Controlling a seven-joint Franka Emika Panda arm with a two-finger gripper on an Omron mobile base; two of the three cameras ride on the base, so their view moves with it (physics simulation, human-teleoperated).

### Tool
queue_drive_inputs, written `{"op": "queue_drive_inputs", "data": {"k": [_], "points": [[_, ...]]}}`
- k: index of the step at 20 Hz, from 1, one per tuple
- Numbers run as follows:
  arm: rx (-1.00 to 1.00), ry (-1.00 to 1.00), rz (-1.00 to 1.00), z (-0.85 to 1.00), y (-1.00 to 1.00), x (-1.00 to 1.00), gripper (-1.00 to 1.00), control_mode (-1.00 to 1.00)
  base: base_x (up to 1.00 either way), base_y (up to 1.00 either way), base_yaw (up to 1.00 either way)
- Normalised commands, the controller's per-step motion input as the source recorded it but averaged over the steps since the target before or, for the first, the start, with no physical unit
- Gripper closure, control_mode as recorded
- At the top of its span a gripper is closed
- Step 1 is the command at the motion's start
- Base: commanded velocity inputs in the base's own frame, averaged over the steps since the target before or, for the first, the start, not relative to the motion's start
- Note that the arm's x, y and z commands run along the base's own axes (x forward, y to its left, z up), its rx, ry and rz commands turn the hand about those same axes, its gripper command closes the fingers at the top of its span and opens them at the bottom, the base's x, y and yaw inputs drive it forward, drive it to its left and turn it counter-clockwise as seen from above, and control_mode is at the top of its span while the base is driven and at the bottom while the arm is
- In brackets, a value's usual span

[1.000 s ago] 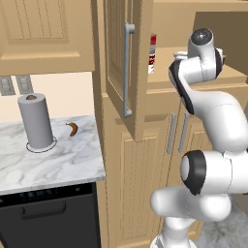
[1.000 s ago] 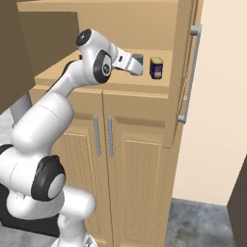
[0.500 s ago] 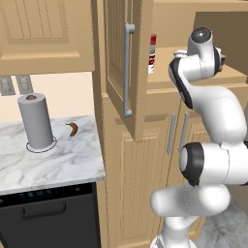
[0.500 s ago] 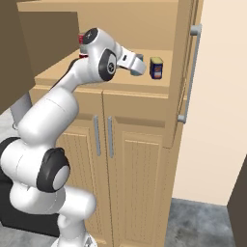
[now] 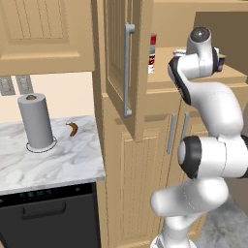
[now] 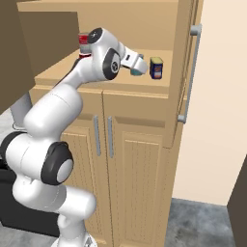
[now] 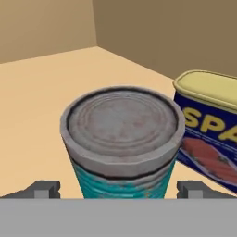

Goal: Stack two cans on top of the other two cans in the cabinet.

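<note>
Hand view, close over the cabinet shelf (image 7: 41, 106): one teal can (image 7: 122, 152) with a grey ribbed top stands upright between the two dark fingertips (image 7: 44, 189) of the end effector (image 7: 121, 190), which is spread wide on either side of the can and clasps nothing. Just beside the can, toward the shelf's back corner, stands one squat navy tin (image 7: 210, 127) with a yellow lid and yellow lettering; whether the two touch cannot be told.

Right base view shows the white arm reaching into the open light-wood cabinet (image 6: 144, 29), its end effector (image 6: 141, 66) at the teal can (image 6: 139, 69) near the front edge of the shelf, the navy tin (image 6: 156, 68) next to it on the side of the open door (image 6: 185, 72) with its long grey bar handle (image 6: 189, 75). Two stacked red-and-white cans show behind the arm's upper joint, farther along the shelf.

Left base view shows two stacked red-and-white cans (image 5: 152, 53) at the shelf's edge beside the door. On the marble surface (image 5: 63, 160) stand one paper towel roll (image 5: 35, 121) and, near it toward the wall, one small brown curved object (image 5: 72, 129)
</note>
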Motion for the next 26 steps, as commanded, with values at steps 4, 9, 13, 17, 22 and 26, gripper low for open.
{"op": "queue_drive_inputs", "data": {"k": [4,9,13,17,22,26], "points": [[0.0,0.0,0.0,-0.03,-0.05,0.2,-1.0,-1.0,0.0,0.0,0.0],[0.01,0.0,0.0,-0.01,-0.04,0.11,-1.0,-1.0,0.0,0.0,0.0],[0.0,0.0,0.0,-0.02,-0.03,0.0,1.0,-1.0,0.0,0.0,0.0],[0.01,0.0,0.0,-0.04,-0.08,0.0,1.0,-1.0,0.0,0.0,0.0],[0.01,-0.01,0.0,-0.06,-0.09,-0.04,1.0,-1.0,0.0,0.0,0.0],[0.02,-0.09,0.04,0.05,-0.02,-0.18,1.0,-1.0,0.0,0.0,0.0]]}}
